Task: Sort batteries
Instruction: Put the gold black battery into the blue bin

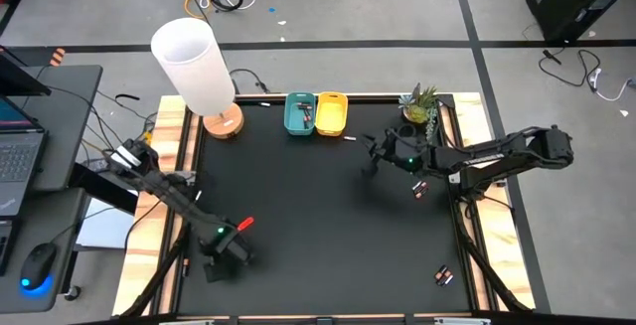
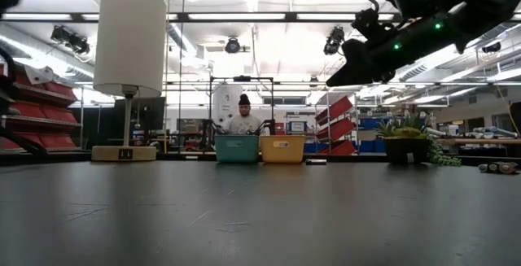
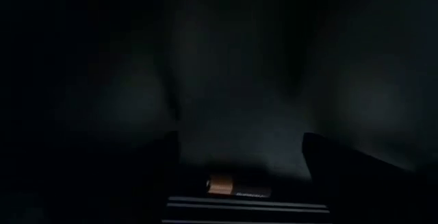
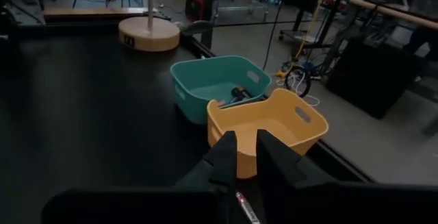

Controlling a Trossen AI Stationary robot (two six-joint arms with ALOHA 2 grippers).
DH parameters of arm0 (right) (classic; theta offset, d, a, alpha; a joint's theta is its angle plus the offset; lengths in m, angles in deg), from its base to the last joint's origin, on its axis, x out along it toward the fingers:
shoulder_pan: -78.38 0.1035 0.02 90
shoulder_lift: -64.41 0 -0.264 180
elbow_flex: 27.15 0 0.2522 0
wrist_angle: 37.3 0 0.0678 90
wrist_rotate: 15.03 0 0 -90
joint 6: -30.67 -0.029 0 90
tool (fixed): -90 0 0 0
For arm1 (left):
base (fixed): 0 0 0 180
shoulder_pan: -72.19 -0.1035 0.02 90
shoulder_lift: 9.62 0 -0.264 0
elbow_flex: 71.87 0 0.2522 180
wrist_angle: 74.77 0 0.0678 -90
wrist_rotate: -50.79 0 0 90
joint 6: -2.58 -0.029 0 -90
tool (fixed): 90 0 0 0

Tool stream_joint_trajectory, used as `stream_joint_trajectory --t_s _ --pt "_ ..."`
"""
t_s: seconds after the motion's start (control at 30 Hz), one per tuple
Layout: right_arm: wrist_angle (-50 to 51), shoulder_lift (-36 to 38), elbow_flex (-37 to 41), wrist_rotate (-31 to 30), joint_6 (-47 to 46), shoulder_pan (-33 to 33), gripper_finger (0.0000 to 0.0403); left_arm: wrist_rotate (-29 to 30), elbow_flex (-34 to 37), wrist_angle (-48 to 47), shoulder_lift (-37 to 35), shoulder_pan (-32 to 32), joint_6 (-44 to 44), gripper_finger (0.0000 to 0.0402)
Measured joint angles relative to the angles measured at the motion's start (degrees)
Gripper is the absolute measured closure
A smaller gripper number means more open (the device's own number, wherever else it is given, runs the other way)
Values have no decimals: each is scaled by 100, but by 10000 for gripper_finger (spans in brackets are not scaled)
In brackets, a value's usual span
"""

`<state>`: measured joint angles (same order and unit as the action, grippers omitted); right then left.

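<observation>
Left gripper (image 1: 221, 257) low at the table's (image 1: 328, 216) front-left corner, fingers (image 3: 342, 176) spread apart, 1 battery (image 3: 238, 185) lying between them on the surface, not held. Right gripper (image 4: 245, 157) raised above the table, pointed at the yellow bin (image 4: 270, 125), fingers nearly together and empty, a thin whitish battery (image 4: 248, 209) lying on the table. Teal bin (image 4: 215, 87) touching the yellow one, a dark battery (image 4: 238, 92) inside. 2 more battery groups on the right side: (image 1: 420, 190) and (image 1: 443, 277). Lamp (image 1: 199, 72) back-left, plant (image 1: 419, 106) back-right.
</observation>
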<state>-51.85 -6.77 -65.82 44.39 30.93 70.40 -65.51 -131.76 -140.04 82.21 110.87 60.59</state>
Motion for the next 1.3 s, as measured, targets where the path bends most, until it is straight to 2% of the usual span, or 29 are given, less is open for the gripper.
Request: stream_joint_trajectory --t_s 0.17,0.3,0.53,0.73,0.83,0.9,1.2,1.3 --pt "-59 0 0 1 234 -188 359 15 0 1 0 351 158 33" --pt "-76 0 0 4 236 -321 358 140 0 123 0 696 -226 19" --pt "-33 0 0 18 235 -351 359 344 2 226 0 1309 -497 18" --pt "20 0 2 21 236 -349 358 320 2 433 0 1780 43 18" --pt "84 0 2 23 236 -349 359 31 -2 713 0 1971 45 18" --pt "101 0 2 23 237 -351 359 96 -5 655 18 2077 122 18" --pt "101 0 4 36 251 -357 359 321 13 558 212 2170 614 19" --pt "100 0 4 39 253 -387 357 595 4 550 214 2145 844 19"
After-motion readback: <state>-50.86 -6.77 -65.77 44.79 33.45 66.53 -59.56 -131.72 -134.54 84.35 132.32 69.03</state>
